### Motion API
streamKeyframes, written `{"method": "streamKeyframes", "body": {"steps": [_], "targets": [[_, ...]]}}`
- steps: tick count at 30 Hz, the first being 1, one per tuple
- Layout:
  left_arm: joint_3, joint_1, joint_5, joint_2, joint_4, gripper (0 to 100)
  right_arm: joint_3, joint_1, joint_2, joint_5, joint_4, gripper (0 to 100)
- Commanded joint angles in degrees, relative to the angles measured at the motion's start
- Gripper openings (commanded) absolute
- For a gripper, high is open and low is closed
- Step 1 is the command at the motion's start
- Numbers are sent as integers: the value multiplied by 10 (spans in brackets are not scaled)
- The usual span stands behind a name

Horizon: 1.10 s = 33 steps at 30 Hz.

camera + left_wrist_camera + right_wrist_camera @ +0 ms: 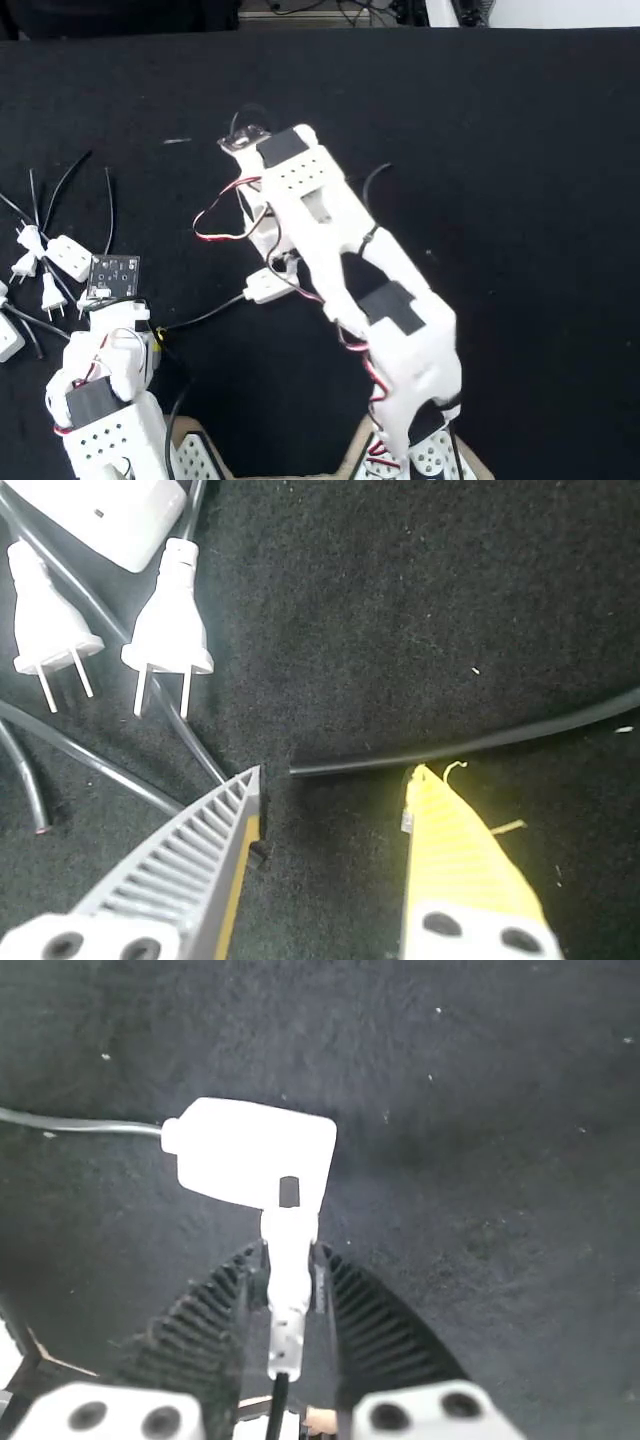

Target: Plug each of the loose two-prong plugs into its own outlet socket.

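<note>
High view: one pair looks mated. The right arm [340, 260] reaches over a white outlet socket [262, 286] left of table centre, with a thin black lead running off it toward the left arm [105, 400]. Left to do, my read: first loose plug [30, 243] and second loose plug [50, 292] lie unplugged at the table's left edge, just beside a free socket [68, 257], a white rectangular block. Another white block [5, 338] sits at the edge; can't tell what it is. The table [500, 150] is covered in matte black felt-like cloth

Left wrist view: the left gripper [335, 775] is spread wide with nothing in it, hovering over a round black cable [470, 744]. One ribbed finger is grey, the other yellow. Both loose plugs are near, side by side: smooth white moulded bodies flaring to a flat face, each with two bare metal prongs

Right wrist view: the right gripper [290, 1255], with black ribbed fingers, is clamped on the held plug [290, 1290], a slim white body butted against the outlet socket's rounded glossy housing. Its prongs are hidden, so it's probably seated; can't confirm the depth
</note>
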Motion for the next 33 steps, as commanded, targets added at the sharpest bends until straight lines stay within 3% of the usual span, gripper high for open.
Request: {"method": "streamKeyframes", "body": {"steps": [1,33], "targets": [[-1,-8,-5,-3,4,234,-45,9,21,4,19,10],[-1,-8,-5,-3,4,234,12,24,-8,16,21,10]]}}
